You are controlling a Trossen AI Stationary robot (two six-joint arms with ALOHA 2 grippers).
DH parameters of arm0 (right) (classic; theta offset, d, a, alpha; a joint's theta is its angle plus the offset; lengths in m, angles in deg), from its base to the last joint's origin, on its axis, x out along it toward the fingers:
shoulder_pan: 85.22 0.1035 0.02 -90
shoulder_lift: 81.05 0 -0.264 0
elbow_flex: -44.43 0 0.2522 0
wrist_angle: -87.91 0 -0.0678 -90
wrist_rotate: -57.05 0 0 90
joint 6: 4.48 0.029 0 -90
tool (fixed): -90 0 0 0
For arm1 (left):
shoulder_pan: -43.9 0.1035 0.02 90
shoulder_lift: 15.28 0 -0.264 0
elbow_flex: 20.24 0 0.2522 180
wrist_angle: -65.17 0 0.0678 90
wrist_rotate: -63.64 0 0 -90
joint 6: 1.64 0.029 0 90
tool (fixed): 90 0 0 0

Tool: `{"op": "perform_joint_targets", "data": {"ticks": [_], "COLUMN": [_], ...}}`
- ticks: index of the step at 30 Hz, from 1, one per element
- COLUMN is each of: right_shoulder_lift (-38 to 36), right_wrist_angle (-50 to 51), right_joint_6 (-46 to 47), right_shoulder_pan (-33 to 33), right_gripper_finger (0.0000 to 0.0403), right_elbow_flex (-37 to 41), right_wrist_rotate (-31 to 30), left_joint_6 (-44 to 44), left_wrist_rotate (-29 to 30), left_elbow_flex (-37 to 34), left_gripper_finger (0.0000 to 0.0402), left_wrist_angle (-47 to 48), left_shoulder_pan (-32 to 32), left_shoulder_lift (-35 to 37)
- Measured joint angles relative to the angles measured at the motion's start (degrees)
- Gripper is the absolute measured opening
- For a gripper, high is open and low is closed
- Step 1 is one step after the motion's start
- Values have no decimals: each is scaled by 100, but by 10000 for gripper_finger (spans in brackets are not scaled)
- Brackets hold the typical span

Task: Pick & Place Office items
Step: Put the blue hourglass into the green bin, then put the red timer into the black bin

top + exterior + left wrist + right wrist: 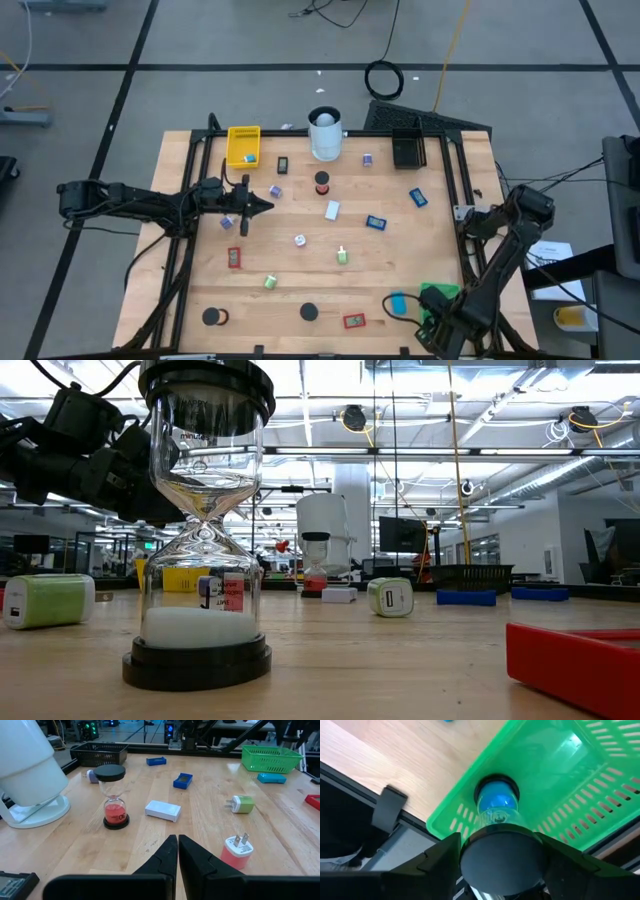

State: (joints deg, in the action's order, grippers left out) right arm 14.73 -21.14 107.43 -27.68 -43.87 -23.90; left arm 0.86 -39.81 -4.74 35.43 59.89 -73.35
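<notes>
Between the spread jaws of the right gripper [497,857], standing upright over the green tray [600,780] at the table's near right corner: a blue sand timer [496,807], its black cap flanked by both fingers. Hovering over the table's left half, jaws pressed together and empty: the left gripper [178,851], with a red sand timer [114,795], white block [163,810] and pink plug [238,851] lying ahead.

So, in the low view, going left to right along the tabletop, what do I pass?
Green-and-white charger → big white-sand hourglass → small red-sand hourglass → white-and-green charger → blue block → red-framed digital meter.
</notes>
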Motion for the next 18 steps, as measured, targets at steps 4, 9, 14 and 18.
{"op": "perform_joint_targets", "data": {"ticks": [4,9,14,18], "right_shoulder_lift": [-127,-423,-725,-880], "right_wrist_angle": [8,155,597,860], "right_joint_6": [0,-193,-848,-1927], "right_shoulder_pan": [-22,-112,-340,-656], "right_gripper_finger": [254,256,230,201], "right_elbow_flex": [0,0,0,0], "right_wrist_rotate": [-78,-331,-707,-1323], "left_joint_6": [0,2,2,2], "left_wrist_rotate": [-2,-2,-4,-4], "left_elbow_flex": [0,0,0,0], "left_gripper_finger": [21,21,21,21], "left_wrist_angle": [2,0,0,0], "left_shoulder_pan": [-2,0,0,-1], "left_shoulder_lift": [0,0,0,0]}}
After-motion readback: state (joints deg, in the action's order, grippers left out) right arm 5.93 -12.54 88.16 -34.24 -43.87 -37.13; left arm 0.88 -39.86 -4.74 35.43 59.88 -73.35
